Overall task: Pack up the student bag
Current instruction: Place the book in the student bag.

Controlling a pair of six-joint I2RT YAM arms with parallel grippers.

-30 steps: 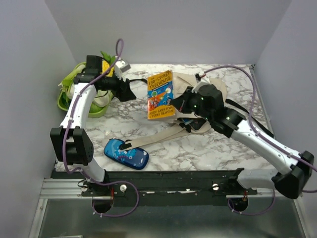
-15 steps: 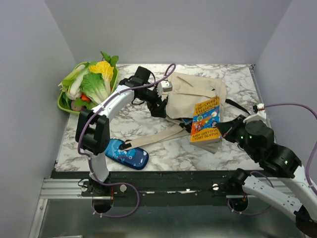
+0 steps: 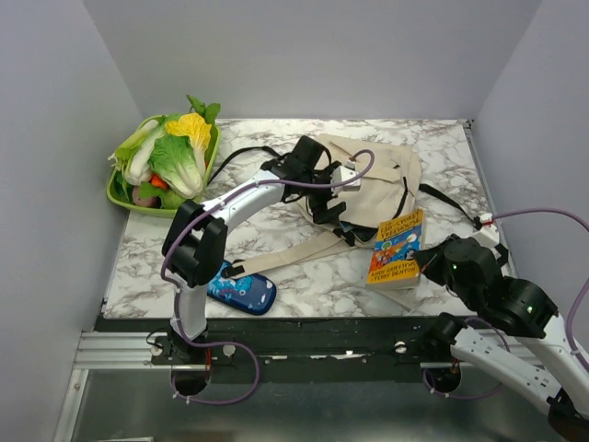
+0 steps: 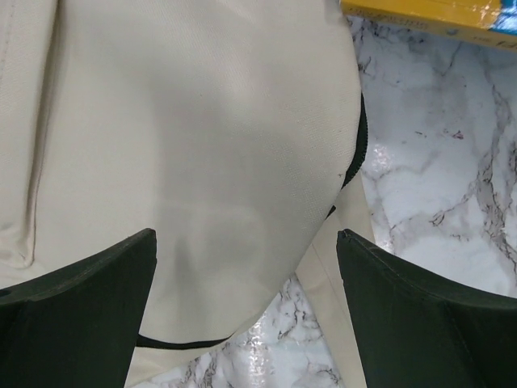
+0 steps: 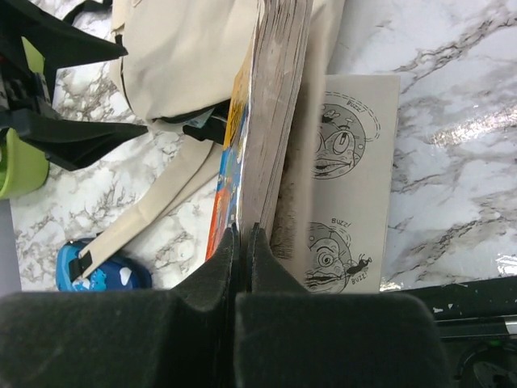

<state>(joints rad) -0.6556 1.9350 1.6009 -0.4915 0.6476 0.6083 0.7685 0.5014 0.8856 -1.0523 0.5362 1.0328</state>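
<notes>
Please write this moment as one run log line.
left end effector: open over student bag | right end effector: shut on book | book: outside bag

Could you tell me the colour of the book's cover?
The book is yellow-orange and blue, clearest in the top external view.

Student bag [image 3: 386, 170]: large soft beige cloth backpack, lying flat and slack on marble table [image 3: 460, 152], right of centre, toward far edge. Black zipper trim along curved edge. Thin black strap trails off right side. Long beige straps stretch toward near left, one ending in black tip. Fabric smooth, lightly creased.
</notes>
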